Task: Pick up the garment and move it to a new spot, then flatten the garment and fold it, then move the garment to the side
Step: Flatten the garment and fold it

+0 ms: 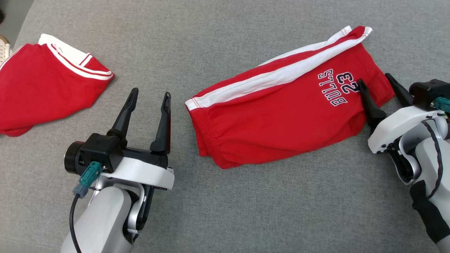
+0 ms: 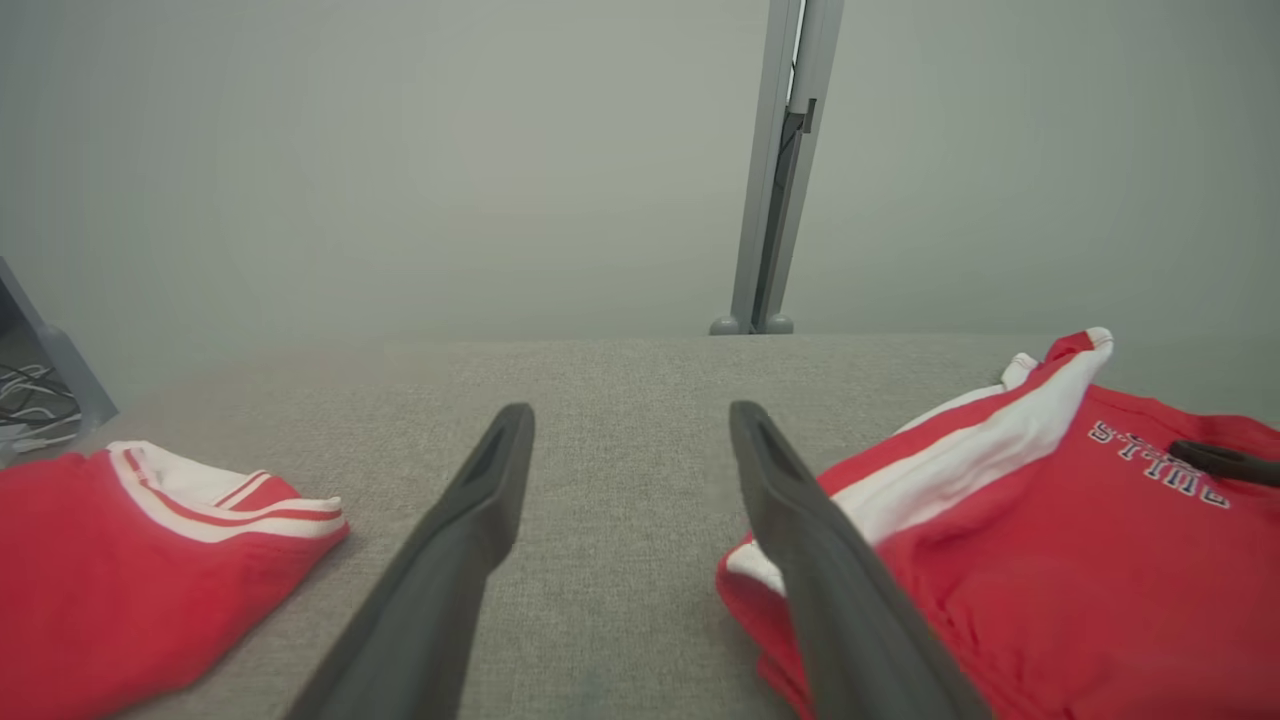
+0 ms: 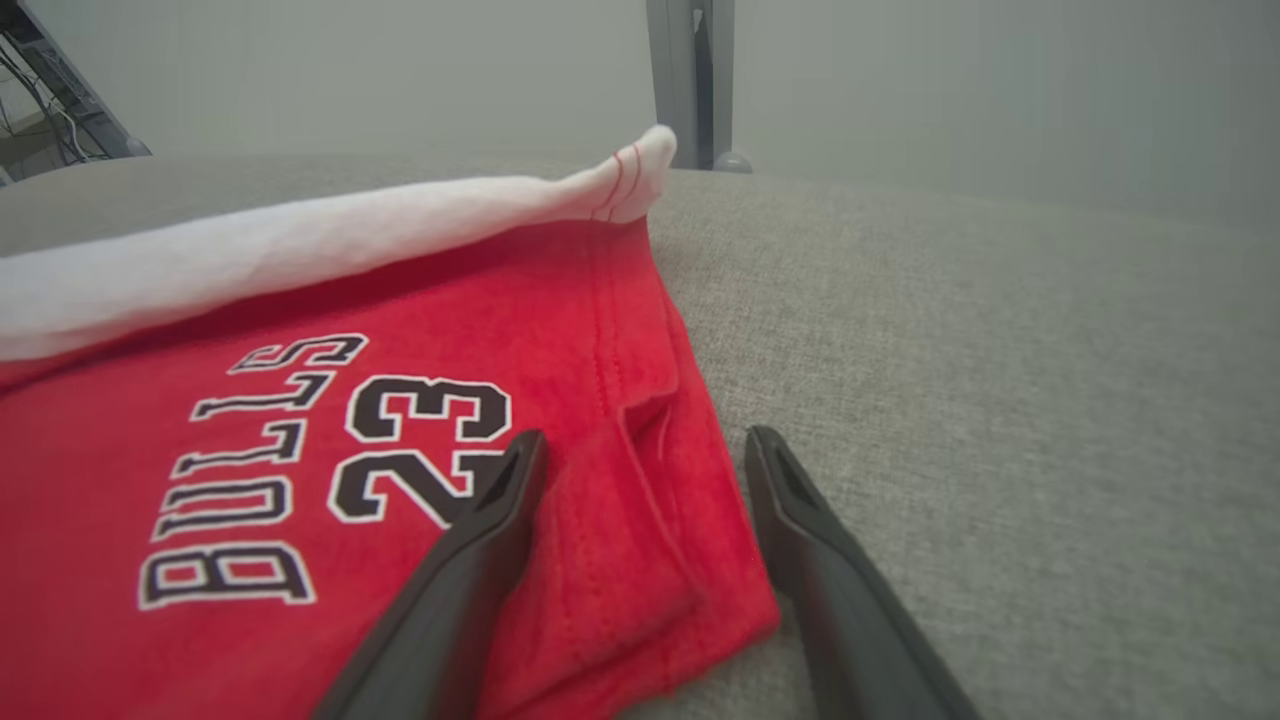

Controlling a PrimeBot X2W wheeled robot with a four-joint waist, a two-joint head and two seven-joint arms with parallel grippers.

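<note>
The garment is a pair of red shorts with a white side stripe and "BULLS 23" print, lying folded lengthwise on the grey cloth table. It also appears in the left wrist view and the right wrist view. My right gripper is open and straddles the shorts' right hem corner: one finger lies over the red fabric by the print, the other over bare table. My left gripper stands open over bare table just left of the waistband end, holding nothing.
A second red garment with white trim lies folded at the table's far left. A grey metal post stands behind the table's far edge. Cables and a frame sit off the left side.
</note>
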